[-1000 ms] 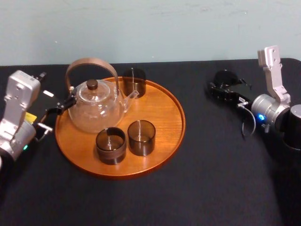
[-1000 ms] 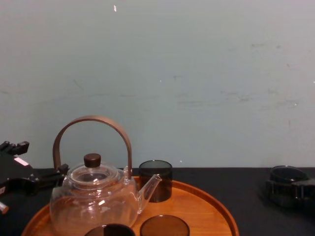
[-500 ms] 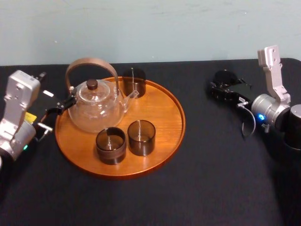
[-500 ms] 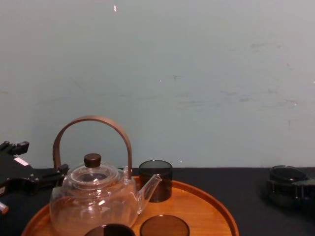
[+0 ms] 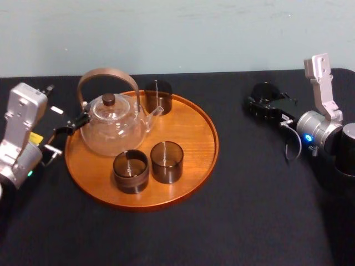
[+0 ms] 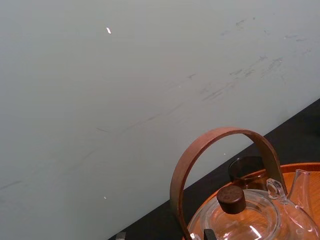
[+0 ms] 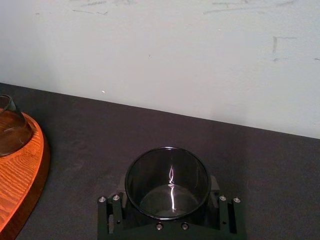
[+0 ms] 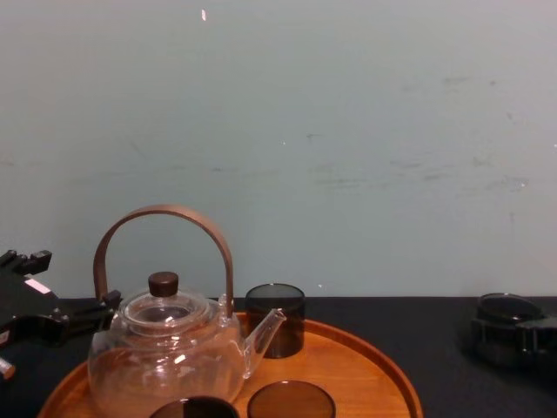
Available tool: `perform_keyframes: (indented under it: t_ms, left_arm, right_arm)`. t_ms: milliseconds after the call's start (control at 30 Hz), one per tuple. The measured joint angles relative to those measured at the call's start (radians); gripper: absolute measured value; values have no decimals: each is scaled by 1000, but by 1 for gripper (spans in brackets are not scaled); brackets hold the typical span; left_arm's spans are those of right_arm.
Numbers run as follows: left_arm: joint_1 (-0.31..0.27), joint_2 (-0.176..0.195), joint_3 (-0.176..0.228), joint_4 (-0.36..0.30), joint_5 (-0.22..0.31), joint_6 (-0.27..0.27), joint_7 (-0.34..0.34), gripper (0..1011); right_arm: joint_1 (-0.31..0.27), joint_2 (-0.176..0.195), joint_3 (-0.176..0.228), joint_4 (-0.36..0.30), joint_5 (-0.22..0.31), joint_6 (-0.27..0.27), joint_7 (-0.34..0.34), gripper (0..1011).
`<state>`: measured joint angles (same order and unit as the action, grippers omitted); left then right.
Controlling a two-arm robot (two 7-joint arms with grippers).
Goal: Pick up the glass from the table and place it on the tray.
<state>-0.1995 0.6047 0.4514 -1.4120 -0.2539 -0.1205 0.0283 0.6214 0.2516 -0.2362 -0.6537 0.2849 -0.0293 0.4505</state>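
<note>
Glass (image 7: pixel 167 182) clamped in right tool (image 5: pixel 265 105), apart from tray (image 5: pixel 191 136); left tool (image 5: pixel 62 134) parked.

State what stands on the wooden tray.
On the tray: a teapot, a left front glass, a right front glass, and a back glass partly covered by the teapot's spout.

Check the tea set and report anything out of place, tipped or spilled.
One glass stands off the tray, on the table at the far right, gripped by the right hand. The teapot and three other glasses stand upright on the tray; no spill or damage shows. The left hand sits beside the tray's left edge.
</note>
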Motion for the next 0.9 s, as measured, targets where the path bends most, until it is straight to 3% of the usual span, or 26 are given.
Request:
perform_keyframes:
  t_ms: [300, 533, 767, 900]
  left_arm:
    - [0, 0, 0, 0, 0, 0, 0, 1009]
    - [0, 0, 0, 0, 0, 0, 0, 1009]
    - [0, 0, 0, 0, 0, 0, 0, 1009]
    - [0, 0, 0, 0, 0, 0, 0, 1010]
  right_arm:
    - [-28, 9, 6, -44, 5, -4, 22, 917]
    - [-81, 27, 1, -177, 10, 26, 29, 917]
    - [-141, 42, -39, -349, 14, 68, 43, 917]
    - [-155, 42, -60, -396, 15, 79, 50, 917]
